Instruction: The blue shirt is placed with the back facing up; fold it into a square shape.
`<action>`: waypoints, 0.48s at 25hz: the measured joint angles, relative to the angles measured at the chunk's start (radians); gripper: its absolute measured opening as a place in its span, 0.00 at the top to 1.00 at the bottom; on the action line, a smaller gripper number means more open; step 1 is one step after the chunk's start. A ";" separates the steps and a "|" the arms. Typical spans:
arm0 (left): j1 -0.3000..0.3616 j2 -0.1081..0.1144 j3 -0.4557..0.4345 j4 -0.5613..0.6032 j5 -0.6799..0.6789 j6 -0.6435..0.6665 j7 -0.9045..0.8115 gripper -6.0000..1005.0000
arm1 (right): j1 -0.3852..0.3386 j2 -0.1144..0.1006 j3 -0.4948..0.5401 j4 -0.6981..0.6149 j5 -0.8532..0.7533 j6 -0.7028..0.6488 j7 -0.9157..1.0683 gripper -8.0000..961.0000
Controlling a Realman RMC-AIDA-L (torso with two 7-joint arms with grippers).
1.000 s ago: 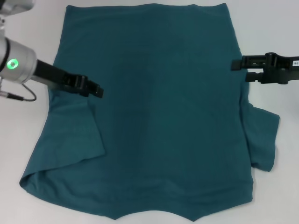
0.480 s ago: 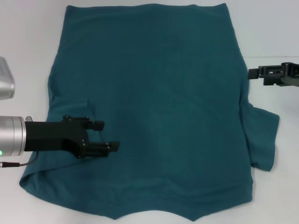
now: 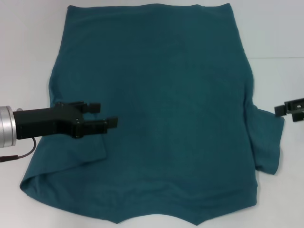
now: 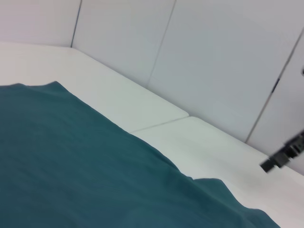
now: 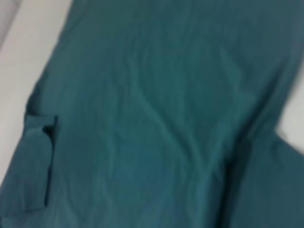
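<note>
Teal cotton: blue shirt (image 3: 156, 109) spread flat on white table (image 3: 28, 47), plain side up, left sleeve folded in. Left gripper (image 3: 106, 115) over left sleeve fold, fingers parted, empty. Right gripper (image 3: 285, 108) beside right sleeve, opening unclear. Probably sleeve-folding stage; next: descend, pinch sleeve edge.

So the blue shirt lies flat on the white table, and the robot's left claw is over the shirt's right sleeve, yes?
Not quite. The head view shows the left gripper over the left sleeve of the blue shirt, which does lie flat on the white table.
</note>
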 joint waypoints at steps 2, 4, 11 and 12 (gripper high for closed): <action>0.001 0.000 -0.003 -0.004 -0.006 -0.011 0.003 0.21 | -0.011 -0.003 0.011 -0.002 -0.011 -0.012 0.017 0.11; 0.001 -0.001 -0.003 -0.012 -0.011 -0.025 0.003 0.21 | -0.023 -0.003 0.037 0.000 -0.006 -0.017 0.018 0.11; -0.006 -0.002 0.000 -0.028 -0.035 -0.060 0.003 0.20 | -0.085 0.027 0.150 0.008 0.067 0.028 -0.037 0.11; -0.006 -0.002 -0.001 -0.029 -0.036 -0.064 0.003 0.20 | -0.085 0.027 0.150 0.008 0.067 0.028 -0.037 0.11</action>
